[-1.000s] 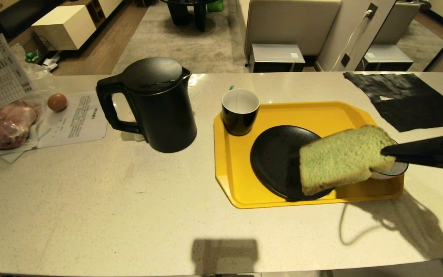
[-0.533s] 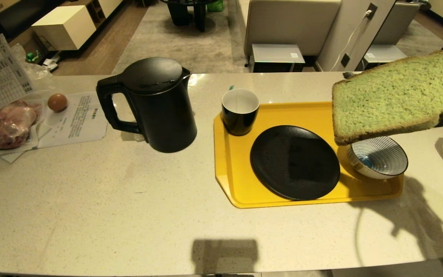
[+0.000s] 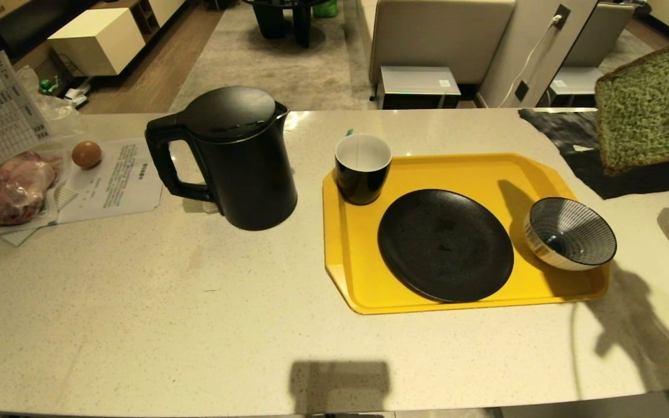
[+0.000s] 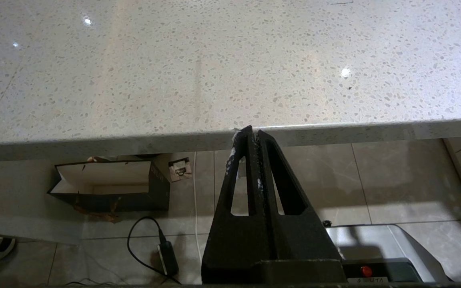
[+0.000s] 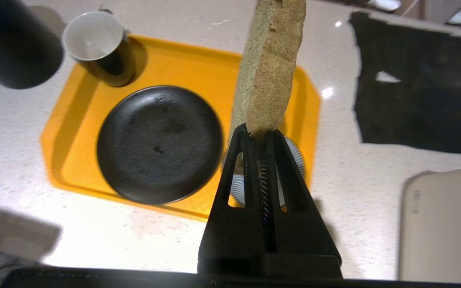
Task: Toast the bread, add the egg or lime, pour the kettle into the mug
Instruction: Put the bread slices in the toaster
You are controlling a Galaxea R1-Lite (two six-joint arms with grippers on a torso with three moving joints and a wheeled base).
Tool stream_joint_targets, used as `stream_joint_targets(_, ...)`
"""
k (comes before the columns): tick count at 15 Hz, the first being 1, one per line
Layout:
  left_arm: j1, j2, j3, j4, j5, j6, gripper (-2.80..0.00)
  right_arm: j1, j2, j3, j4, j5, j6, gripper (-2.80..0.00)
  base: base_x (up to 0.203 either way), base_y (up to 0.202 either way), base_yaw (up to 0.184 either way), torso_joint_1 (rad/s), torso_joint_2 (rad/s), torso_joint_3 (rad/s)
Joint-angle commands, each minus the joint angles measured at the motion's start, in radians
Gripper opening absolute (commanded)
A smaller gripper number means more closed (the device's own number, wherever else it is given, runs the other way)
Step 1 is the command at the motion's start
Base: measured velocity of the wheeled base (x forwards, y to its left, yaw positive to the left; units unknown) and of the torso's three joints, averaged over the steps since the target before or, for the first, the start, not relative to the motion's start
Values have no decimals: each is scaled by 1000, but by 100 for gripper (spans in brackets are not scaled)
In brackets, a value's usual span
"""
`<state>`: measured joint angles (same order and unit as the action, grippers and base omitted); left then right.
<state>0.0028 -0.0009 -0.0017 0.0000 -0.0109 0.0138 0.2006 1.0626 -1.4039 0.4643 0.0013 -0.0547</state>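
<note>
Gripping bread (labels unreadable)

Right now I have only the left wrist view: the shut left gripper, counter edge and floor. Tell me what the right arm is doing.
Observer: The right gripper is shut on the bread, gripping one edge of the slice in the air.
Operator: Give me what lies under it.
Observer: In the right wrist view, the striped bowl on the yellow tray shows directly behind the gripper.
Operator: Report the plate.
Observer: The black plate sits mid-tray, between the mug and the bowl.
</note>
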Motion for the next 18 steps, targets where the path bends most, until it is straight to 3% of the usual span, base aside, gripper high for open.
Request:
stream_joint_targets(1,0,1,0,0,0,0,-280,-3,-7,-17,4,-52,-46,-280,0,0,0,0,0,0)
stream_joint_targets(3,0,1,0,0,0,0,-280,-7,-8,-15,4,-125,-98,-280,0,0,0,0,0,0)
stream_joint_targets(7,0,1,0,-1,0,0,-280,-45,-40,18,16,-167,-105,-280,0,0,0,0,0,0)
stream_joint_targets(16,0,1,0,0,8,5,-280,-59,-79,75,13,-156,-48,-280,0,0,0,0,0,0)
stream_joint_targets(18,1,1,0,0,9,2,-280,-59,-88,86,12,-100,-45,-280,0,0,0,0,0,0)
